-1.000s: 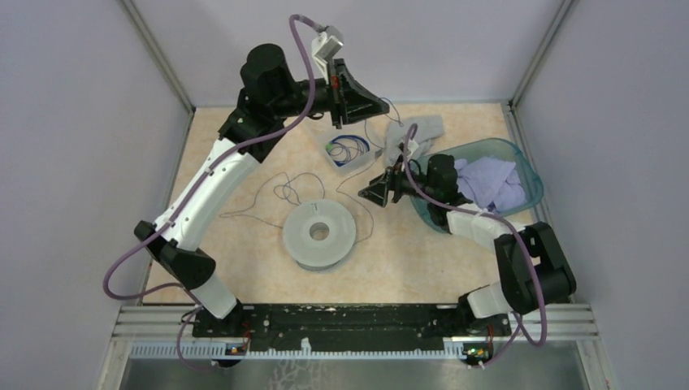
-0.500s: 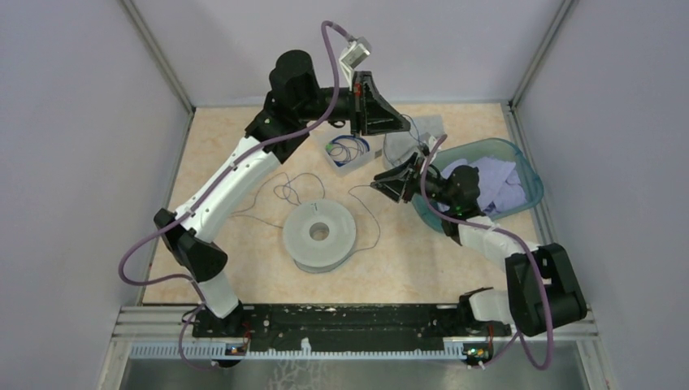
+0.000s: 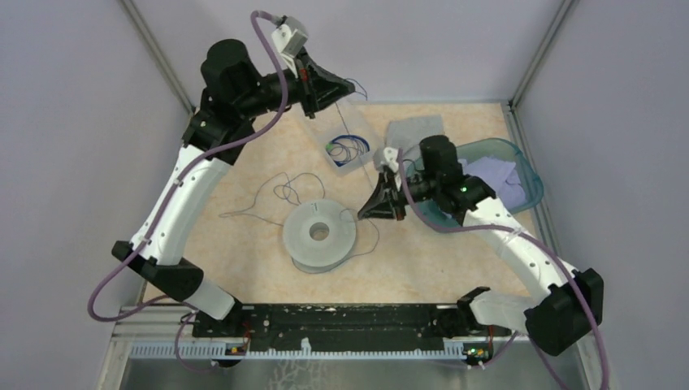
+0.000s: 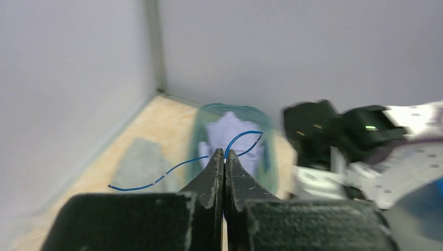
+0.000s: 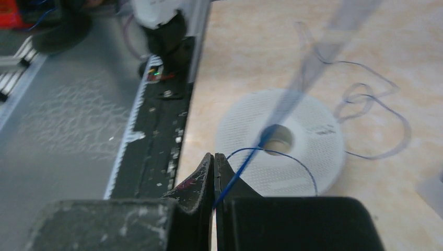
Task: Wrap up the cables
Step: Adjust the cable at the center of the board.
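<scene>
With the right gripper [image 3: 361, 214] now closed from wide onto the cable [image 3: 282, 192] beside the spool's [image 3: 319, 236] right rim at mid-worktop [image 3: 244, 272], and the left gripper [image 3: 348, 88] pinching it above the far edge, winding can likely begin.

matt plastic spool [image 3: 337, 245] & glossy see-thru tub [image 3: 532, 175]

A lab test cell: plain grey panels [image 3: 65, 122] on aluminium framing [image 3: 156, 53].
</scene>
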Tool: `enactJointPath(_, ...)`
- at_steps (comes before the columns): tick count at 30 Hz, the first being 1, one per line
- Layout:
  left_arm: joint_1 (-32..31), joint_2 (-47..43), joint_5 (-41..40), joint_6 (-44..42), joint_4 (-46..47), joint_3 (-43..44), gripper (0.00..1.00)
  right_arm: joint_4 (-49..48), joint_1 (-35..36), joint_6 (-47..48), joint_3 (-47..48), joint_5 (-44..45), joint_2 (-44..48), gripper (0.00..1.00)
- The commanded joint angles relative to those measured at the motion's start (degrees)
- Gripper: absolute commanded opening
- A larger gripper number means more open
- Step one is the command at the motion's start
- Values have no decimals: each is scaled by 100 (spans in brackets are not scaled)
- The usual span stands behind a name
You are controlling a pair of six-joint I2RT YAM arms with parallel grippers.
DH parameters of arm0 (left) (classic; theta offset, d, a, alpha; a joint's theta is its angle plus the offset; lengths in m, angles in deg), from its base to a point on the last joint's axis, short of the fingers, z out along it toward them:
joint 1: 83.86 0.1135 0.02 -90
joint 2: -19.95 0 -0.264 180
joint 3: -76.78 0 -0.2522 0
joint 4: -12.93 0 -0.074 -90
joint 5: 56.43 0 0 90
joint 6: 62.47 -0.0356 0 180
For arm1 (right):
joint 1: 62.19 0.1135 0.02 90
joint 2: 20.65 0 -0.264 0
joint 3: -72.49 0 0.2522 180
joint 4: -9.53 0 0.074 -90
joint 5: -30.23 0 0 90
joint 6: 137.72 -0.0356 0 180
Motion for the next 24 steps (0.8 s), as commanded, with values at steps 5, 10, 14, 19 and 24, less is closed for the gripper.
enactJointPath(5, 613, -723, -2548, -2202, -340, -775, 0, 2622, 2437, 1782, 867, 350, -414, 0)
enactJointPath(10, 1168, -695, -3741, -2938, -30, -731, 0, 2498, 3577, 1825, 1752, 371, -1235, 0)
enactJointPath(14, 1711, -497, -3994, -3008, -32, -330, 0, 1985, 3781, 1066, 2441, 317, -1900, 0)
enactJointPath(19, 2457, -182, -4073, -3053, -103, 132, 0, 1189, 3782, -53, 3158, 967, -2514, 0)
enactJointPath(24, 3287, 295, -4047, -3006, -104, 866, 0, 904, 3657, -952, 4158, 1967, -3194, 0)
